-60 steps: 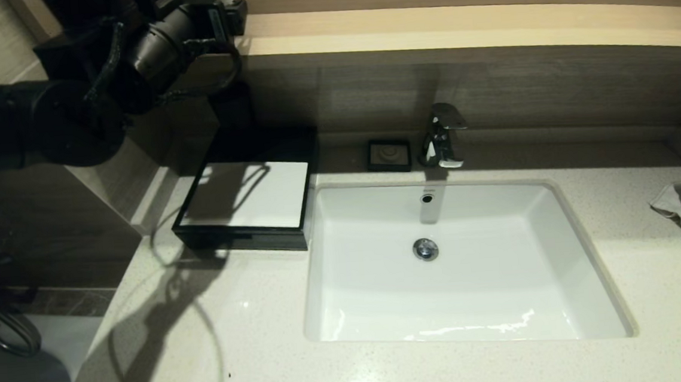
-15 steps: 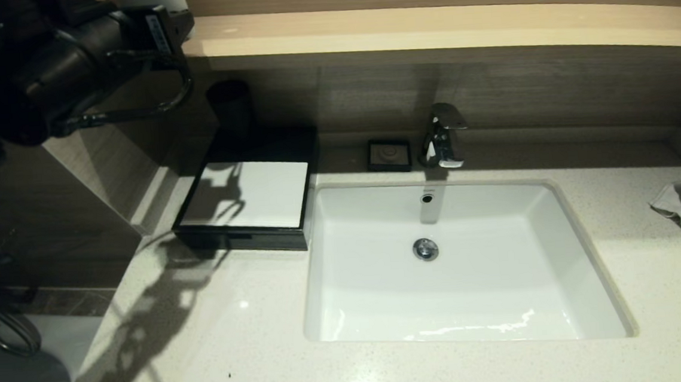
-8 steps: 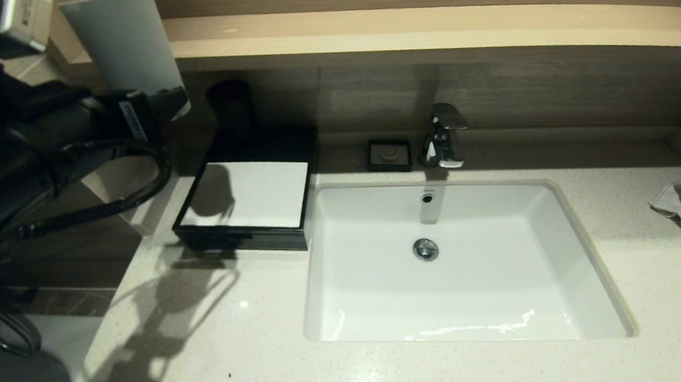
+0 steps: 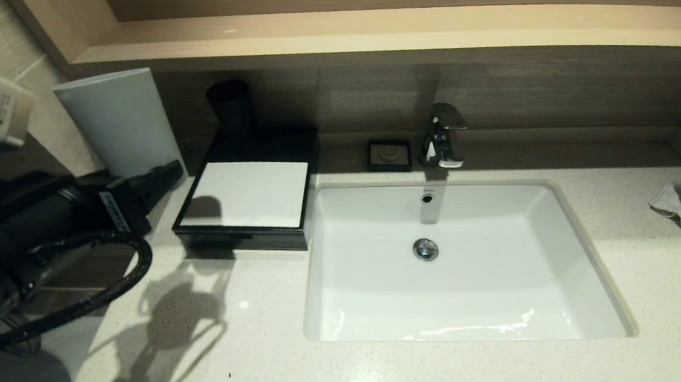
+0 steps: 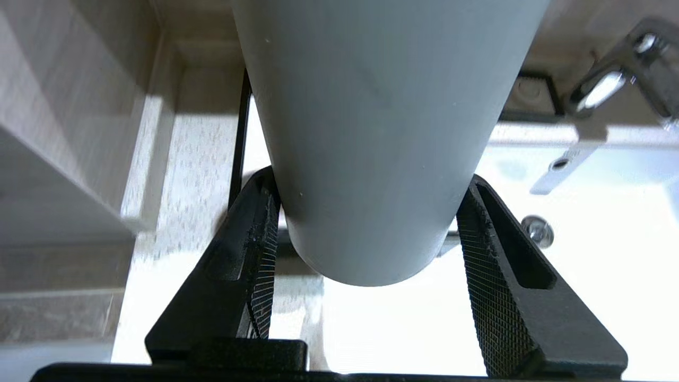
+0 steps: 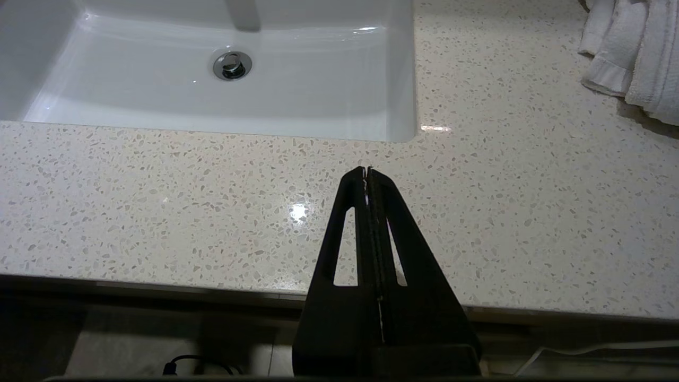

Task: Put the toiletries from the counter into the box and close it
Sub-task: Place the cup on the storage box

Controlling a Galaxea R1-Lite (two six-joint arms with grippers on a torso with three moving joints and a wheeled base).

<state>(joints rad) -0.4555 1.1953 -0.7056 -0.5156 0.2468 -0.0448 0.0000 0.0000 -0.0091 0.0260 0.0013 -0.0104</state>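
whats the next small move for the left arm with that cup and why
Probably lower the pale grey cup onto the counter left of the box and release: the left gripper grips it in mid-air, and no toiletries are in view.

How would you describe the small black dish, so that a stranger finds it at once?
Start at the white sink and find the chrome tap behind it. The dish sits just left of the tap, against the back wall. It is small, square and black, unlike the larger white-topped box further left.
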